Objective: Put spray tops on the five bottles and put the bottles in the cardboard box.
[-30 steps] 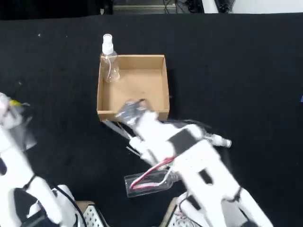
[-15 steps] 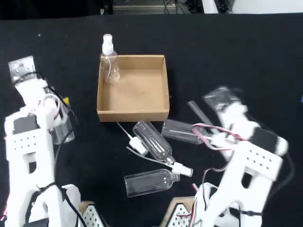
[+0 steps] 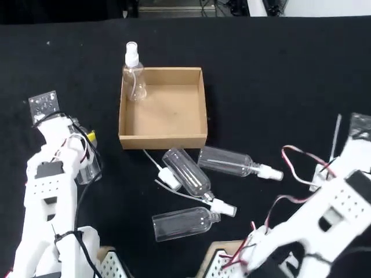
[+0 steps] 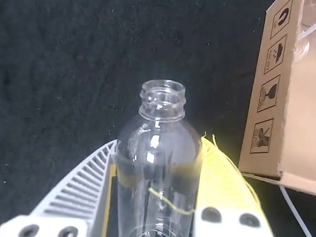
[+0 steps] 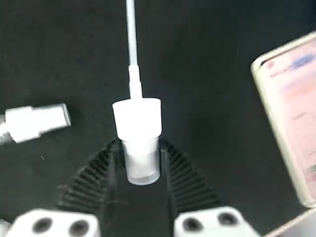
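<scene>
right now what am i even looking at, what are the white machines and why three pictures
These are two small white robot arms at a black table. One picture looks down from above; the other two come from cameras on the wrists. A cardboard box holds one capped bottle standing in a corner. Three more bottles lie beside it. The left gripper holds an open bottle with no top; the right gripper holds a spray top.
</scene>
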Robot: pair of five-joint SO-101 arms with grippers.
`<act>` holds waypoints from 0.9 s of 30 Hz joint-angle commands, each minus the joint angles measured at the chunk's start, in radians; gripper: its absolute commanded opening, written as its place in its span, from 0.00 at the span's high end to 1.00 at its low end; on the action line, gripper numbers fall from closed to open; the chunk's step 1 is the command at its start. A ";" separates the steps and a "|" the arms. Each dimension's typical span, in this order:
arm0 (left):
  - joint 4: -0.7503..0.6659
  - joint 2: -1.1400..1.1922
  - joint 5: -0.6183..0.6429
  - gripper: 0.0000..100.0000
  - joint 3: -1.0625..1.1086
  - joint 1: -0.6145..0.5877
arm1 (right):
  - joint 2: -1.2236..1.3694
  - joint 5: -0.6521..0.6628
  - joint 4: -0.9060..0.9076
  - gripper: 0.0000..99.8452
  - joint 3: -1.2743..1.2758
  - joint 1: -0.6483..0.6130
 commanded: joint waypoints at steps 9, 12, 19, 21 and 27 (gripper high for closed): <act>-0.078 -0.034 0.009 0.87 0.015 -0.013 | 0.306 -0.532 -0.032 0.82 -0.102 -0.106; -0.078 -0.034 0.009 0.87 0.015 -0.015 | 0.312 -0.531 -0.028 0.82 -0.105 -0.196; -0.078 -0.034 0.008 0.87 0.015 -0.015 | 0.318 -0.184 0.092 0.66 -0.254 -0.176; -0.078 -0.034 0.006 0.87 0.015 -0.015 | 0.320 0.130 0.104 0.63 -0.278 -0.141; -0.081 -0.034 0.006 0.87 0.010 -0.015 | 0.320 1.003 0.104 0.71 -0.263 -0.031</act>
